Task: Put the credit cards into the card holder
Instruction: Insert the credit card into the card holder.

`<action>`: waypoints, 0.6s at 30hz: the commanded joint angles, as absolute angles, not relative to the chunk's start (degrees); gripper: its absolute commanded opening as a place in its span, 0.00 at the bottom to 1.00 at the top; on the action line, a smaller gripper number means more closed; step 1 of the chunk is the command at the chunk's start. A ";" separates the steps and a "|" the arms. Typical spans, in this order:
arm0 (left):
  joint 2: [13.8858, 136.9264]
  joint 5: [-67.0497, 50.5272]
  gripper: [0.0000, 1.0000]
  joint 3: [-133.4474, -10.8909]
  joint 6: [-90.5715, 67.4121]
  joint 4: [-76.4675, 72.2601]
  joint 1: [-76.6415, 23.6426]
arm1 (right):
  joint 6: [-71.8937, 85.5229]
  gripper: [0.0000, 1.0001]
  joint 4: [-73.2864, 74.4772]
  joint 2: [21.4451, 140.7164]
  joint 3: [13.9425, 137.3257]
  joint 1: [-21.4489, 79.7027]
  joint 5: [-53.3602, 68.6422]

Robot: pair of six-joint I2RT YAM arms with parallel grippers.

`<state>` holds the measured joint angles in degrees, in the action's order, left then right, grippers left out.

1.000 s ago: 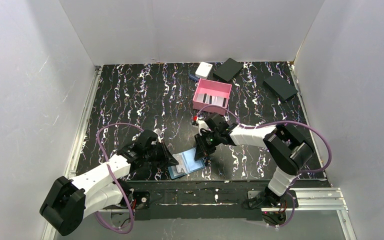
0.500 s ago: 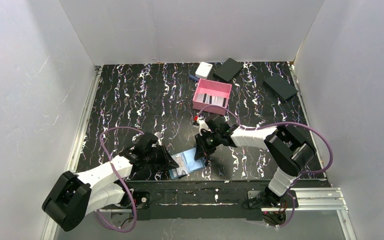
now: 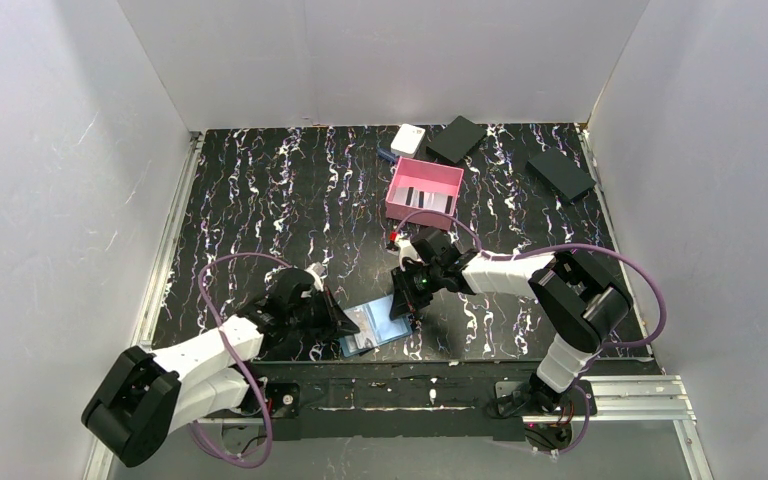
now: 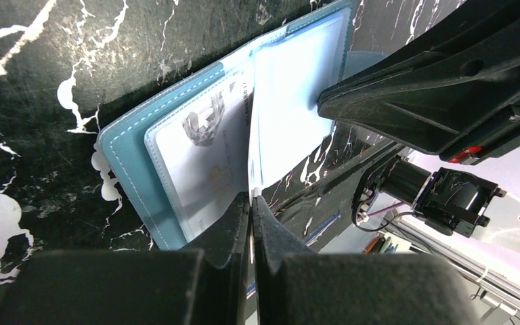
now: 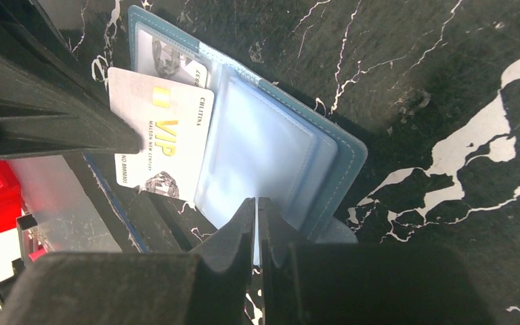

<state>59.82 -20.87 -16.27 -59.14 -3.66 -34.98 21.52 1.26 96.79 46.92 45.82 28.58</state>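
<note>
While left gripper pinches a credit card, right gripper nips card holder sleeve | pink tray behind, well apart

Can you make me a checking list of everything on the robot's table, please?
Surface: black white-veined table.
Job's things: blue folding card holder lies open at the front; pale VIP card partly over it; striped cards in pink open tray.
Clutter: small white box, two flat black boxes at the back.
Hands: left hand shut on the card; right hand shut on the holder's clear sleeve.
Cables: purple cables loop out on both sides.
Surroundings: white walls.
</note>
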 commanded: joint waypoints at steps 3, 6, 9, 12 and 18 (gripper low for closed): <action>55.88 -17.13 0.00 -15.29 -57.15 -2.16 -34.98 | 19.96 0.14 2.72 98.23 44.65 45.84 23.59; 54.58 -16.71 0.00 -15.43 -57.32 -1.14 -34.98 | 19.95 0.14 2.72 98.39 44.65 45.86 23.74; 54.35 -16.76 0.00 -15.60 -57.41 -0.89 -35.02 | 19.90 0.13 2.80 98.47 44.65 45.86 23.77; 55.76 -17.68 0.00 -15.29 -57.67 -2.56 -34.98 | 19.88 0.13 2.74 98.62 44.67 45.87 23.85; 58.18 -18.62 0.00 -16.08 -56.91 -3.76 -34.99 | 19.79 0.13 2.90 98.91 45.00 45.83 24.09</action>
